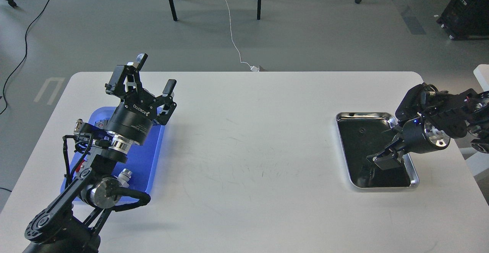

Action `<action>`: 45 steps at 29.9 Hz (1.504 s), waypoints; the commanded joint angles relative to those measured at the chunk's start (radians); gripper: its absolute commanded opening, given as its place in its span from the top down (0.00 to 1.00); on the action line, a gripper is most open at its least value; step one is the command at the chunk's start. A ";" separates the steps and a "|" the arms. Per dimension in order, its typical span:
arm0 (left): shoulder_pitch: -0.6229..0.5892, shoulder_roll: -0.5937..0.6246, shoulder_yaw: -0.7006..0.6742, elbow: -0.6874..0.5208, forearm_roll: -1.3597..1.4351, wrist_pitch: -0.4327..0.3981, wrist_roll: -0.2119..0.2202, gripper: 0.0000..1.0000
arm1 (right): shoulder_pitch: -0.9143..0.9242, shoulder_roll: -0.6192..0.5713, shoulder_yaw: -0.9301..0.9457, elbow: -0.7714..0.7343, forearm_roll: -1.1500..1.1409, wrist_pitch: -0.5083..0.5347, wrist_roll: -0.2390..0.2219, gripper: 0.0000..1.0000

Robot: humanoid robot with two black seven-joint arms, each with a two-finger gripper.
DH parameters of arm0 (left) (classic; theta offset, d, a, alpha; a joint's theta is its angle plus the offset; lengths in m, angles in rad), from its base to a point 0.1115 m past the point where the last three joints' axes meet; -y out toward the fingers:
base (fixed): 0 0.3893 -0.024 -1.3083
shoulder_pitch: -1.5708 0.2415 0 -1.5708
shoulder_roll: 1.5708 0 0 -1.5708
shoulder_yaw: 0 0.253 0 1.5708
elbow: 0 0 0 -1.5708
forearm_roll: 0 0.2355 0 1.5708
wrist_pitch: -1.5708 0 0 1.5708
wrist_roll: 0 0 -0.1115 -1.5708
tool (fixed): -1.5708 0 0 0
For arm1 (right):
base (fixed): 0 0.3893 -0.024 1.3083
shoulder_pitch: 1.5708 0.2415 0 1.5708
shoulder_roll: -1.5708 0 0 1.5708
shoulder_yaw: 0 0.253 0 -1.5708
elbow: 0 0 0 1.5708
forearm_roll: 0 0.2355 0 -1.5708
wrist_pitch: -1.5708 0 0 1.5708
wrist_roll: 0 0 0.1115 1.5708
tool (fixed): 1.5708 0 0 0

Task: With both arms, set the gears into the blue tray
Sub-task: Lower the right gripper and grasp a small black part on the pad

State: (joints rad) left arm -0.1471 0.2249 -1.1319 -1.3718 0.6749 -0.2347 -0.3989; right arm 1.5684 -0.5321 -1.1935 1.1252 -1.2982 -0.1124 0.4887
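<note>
The blue tray point(151, 157) lies at the table's left, mostly covered by my left arm. My left gripper point(154, 74) hangs above the tray's far right corner, pointing up and away, open with nothing between its fingers. On the right, one tiny black gear point(361, 130) rests on the dark floor of the silver tray point(414, 176), in its far half. My right gripper point(384, 162) reaches down into the near half of that tray. Its dark fingers blend with the tray floor, so I cannot tell their state or whether they hold anything.
The white table point(252, 150) spans the width between the two trays. Chair legs and cables stand on the grey floor beyond the table's far edge.
</note>
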 commanded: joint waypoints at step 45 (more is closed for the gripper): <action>0.001 -0.006 -0.002 -0.001 0.002 -0.008 -0.001 0.02 | -0.130 0.052 -0.002 -0.091 0.004 -0.020 0.000 0.59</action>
State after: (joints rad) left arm -0.1442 0.2188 -1.1332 -1.3729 0.6765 -0.2424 -0.4004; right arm 1.4390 -0.4801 -1.1950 1.0341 -1.2946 -0.1317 0.4888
